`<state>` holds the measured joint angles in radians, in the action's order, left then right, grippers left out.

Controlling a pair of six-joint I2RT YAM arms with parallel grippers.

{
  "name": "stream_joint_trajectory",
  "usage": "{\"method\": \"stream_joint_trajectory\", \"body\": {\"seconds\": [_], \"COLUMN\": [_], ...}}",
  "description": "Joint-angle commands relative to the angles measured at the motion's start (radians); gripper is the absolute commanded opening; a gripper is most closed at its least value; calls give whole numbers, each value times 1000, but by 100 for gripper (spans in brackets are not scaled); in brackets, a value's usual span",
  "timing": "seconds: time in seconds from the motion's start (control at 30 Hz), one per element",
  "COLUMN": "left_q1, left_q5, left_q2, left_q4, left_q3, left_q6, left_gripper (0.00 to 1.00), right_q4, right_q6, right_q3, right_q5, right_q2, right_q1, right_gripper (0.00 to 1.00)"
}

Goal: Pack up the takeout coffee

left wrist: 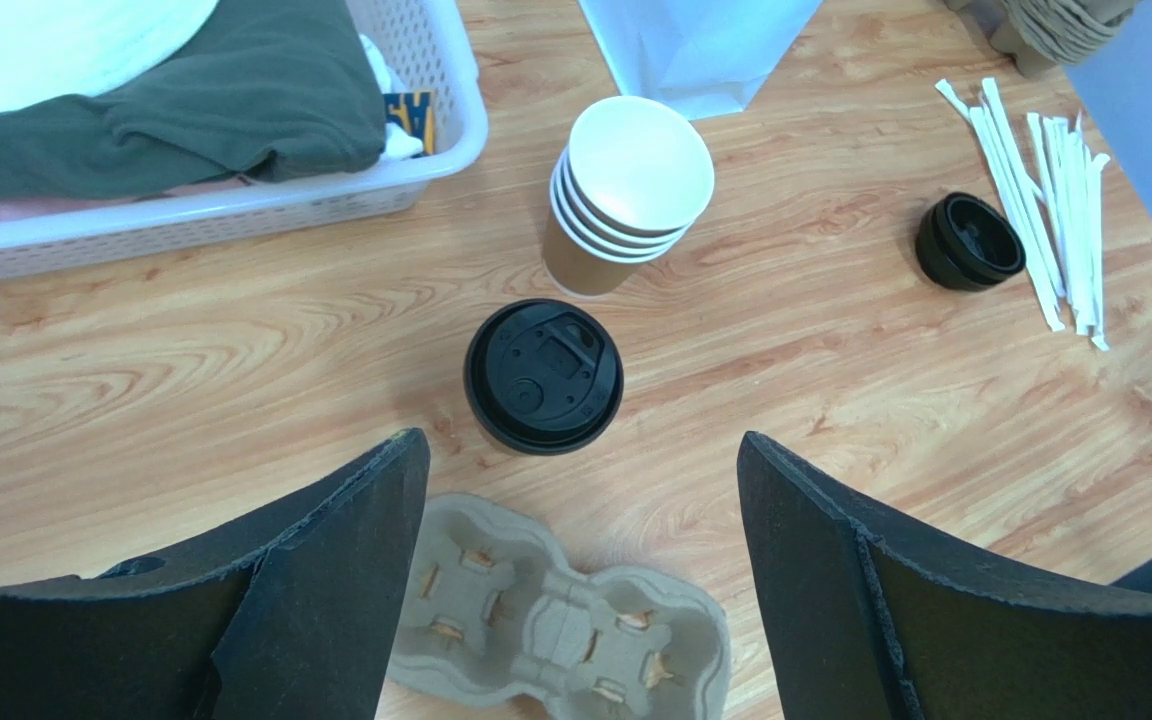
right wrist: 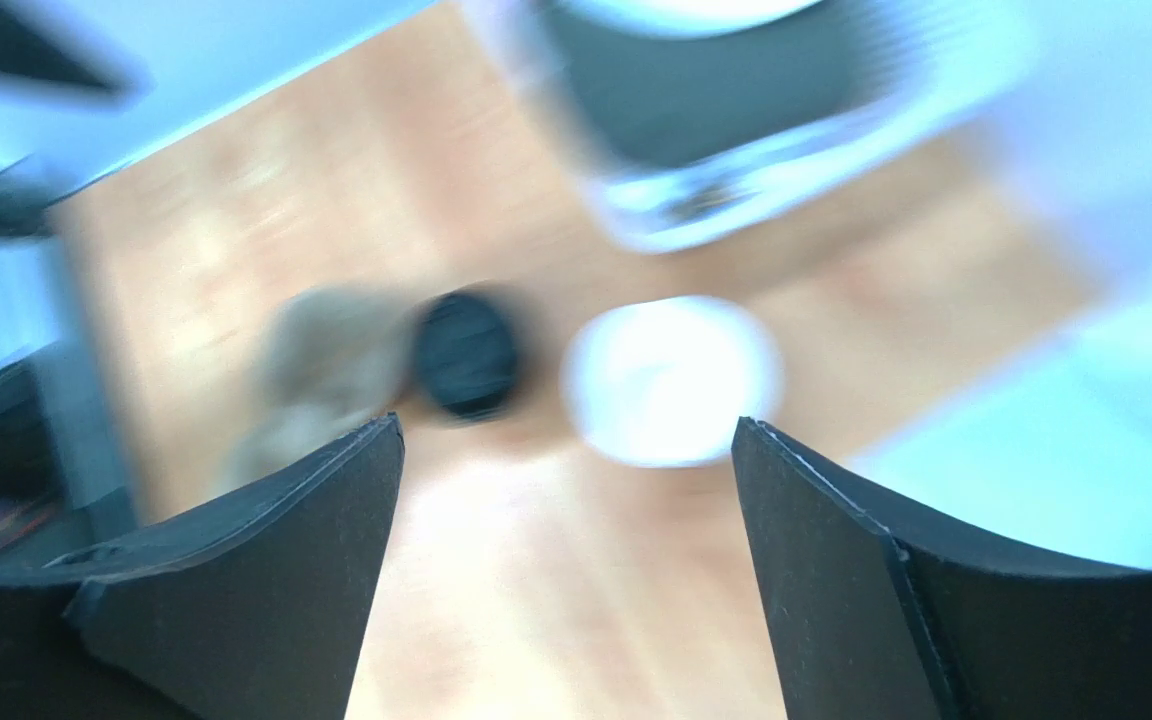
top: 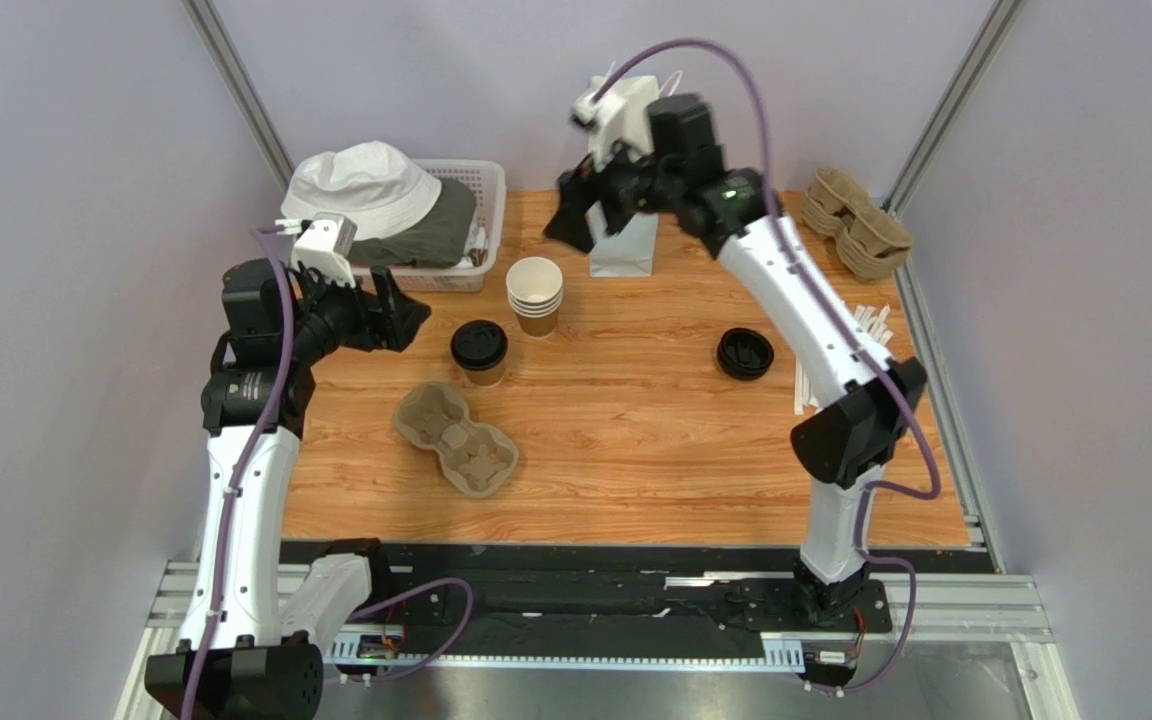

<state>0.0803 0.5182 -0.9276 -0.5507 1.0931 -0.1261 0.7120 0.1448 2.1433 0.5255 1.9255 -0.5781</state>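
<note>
**Item 1: takeout coffee** [left wrist: 543,375]. Small brown-and-white paper cup with a round black plastic lid. It stands upright on the wooden counter [top: 642,435], between the stack of lidless white-rimmed paper cups [left wrist: 630,188] and the moulded brown pulp cup carrier [left wrist: 560,630], apart from both.
Handling, as judged: light. The paper wall is thin and would buckle under a hard squeeze. The lid is smooth and may pop off if lifted by its rim. Any liquid inside would spill if the cup tilts. Best hold is across the cup wall just below the lid, kept upright.

**Item 2: left gripper** [left wrist: 579,438]. Fingers spread wide, nothing between them. It hovers above the counter with the lidded cup ahead of it.

**Item 3: right gripper** [right wrist: 564,423]. Fingers apart and empty, raised near the white paper bag [top: 623,240]. Its wrist view is blurred.

**Item 4: loose black plastic lid** [left wrist: 968,240]. Lies beside the white paper-wrapped straws [left wrist: 1040,195], well apart from the coffee.
</note>
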Motion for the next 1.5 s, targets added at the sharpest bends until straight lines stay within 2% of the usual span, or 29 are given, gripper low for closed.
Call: {"method": "stream_joint_trajectory", "body": {"seconds": [0.0,0.23,0.53,0.63,0.67,0.7,0.73,0.83,0.87,0.9,0.93,0.97,1.13,1.23,1.47], "left_q1": [9,9,9,9,9,9,7,9,9,10,9,7,7,9,9], "left_q5": [71,77,85,97,100,101,100,101,106,120,126,128,157,177,258], "left_q2": [-30,-59,-45,-50,-50,-47,-42,-39,-42,-45,-45,-50,-80,-88,-86], "left_q4": [57,63,49,37,34,29,31,35,38,41,46,52,43,37,14], "left_q3": [34,39,13,19,22,22,22,24,25,30,34,47,109,133,139], "left_q6": [-10,5,32,51,54,63,66,66,69,71,77,79,92,88,68], "left_gripper": [84,84,84,83,83,83,83,83,82,82,82,82,80,80,79], "right_q4": [-20,-131,-215,-203,-198,-194,-189,-186,-184,-181,-165,-149,1,82,182], "right_q6": [292,517,616,654,674,682,688,708,713,720,725,727,679,667,693], "right_q3": [81,102,177,217,216,208,185,95,69,47,15,7,-34,-127,-546], "right_q5": [-171,-214,-213,-222,-223,-222,-214,-179,-171,-161,-139,-127,-46,-35,-30], "right_q2": [-26,59,223,274,276,274,256,202,161,138,116,77,-46,-150,-489], "right_q1": [101,184,198,198,198,198,201,202,202,202,202,202,193,166,22], "right_gripper": [87,87,84,78,70,65,61,40,24,16,4,0,0,0,0]}}
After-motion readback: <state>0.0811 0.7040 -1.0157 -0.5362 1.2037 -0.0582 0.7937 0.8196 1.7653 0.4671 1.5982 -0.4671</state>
